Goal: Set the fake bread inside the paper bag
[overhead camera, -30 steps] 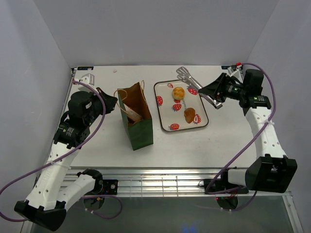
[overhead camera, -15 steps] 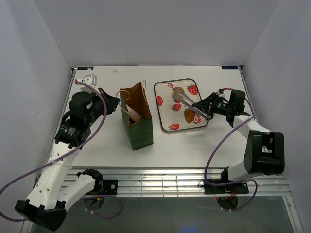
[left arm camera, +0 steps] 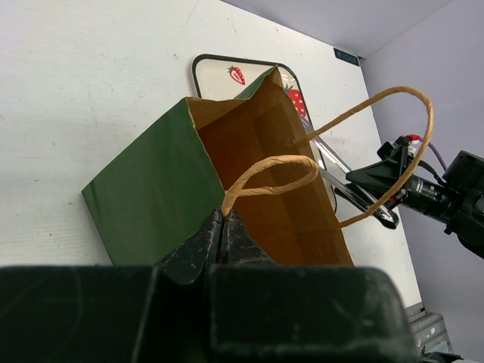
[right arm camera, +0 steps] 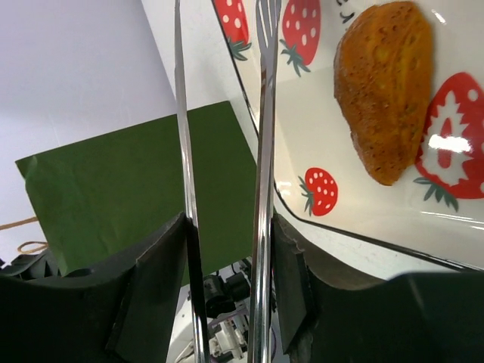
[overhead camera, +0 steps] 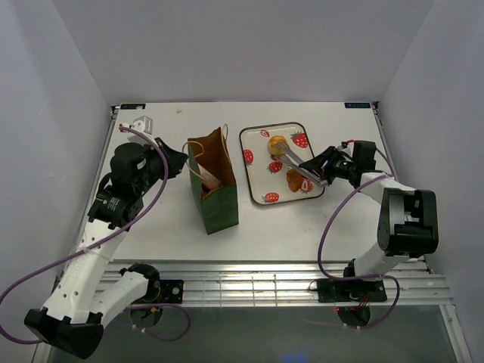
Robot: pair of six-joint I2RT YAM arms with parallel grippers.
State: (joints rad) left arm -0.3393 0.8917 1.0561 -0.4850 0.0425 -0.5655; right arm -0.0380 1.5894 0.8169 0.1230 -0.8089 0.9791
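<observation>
The dark green paper bag (overhead camera: pixel 218 198) stands upright left of the tray, its brown inside open to the top. A pale roll (overhead camera: pixel 209 180) lies inside it. My left gripper (overhead camera: pixel 180 159) is shut on the bag's near rim at the foot of a tan handle (left arm camera: pixel 221 221). My right gripper (overhead camera: pixel 314 165) holds metal tongs (overhead camera: pixel 296 162), whose arms (right arm camera: pixel 264 151) stand apart. The tong tips reach over the small round bun (overhead camera: pixel 275 141) on the tray. The dark-brown piece (overhead camera: pixel 294 180) lies just beside the tongs and also shows in the right wrist view (right arm camera: pixel 386 91).
The white strawberry-printed tray (overhead camera: pixel 257 170) lies right of the bag, with a raised dark rim (right arm camera: pixel 355 234). The bag's two loop handles (left arm camera: pixel 393 136) stick up over its mouth. White walls close the table at the back and both sides.
My right arm has swung from the back right in over the tray and dropped lower, bringing the tongs to the round bun. The left arm and the bag have barely moved.
</observation>
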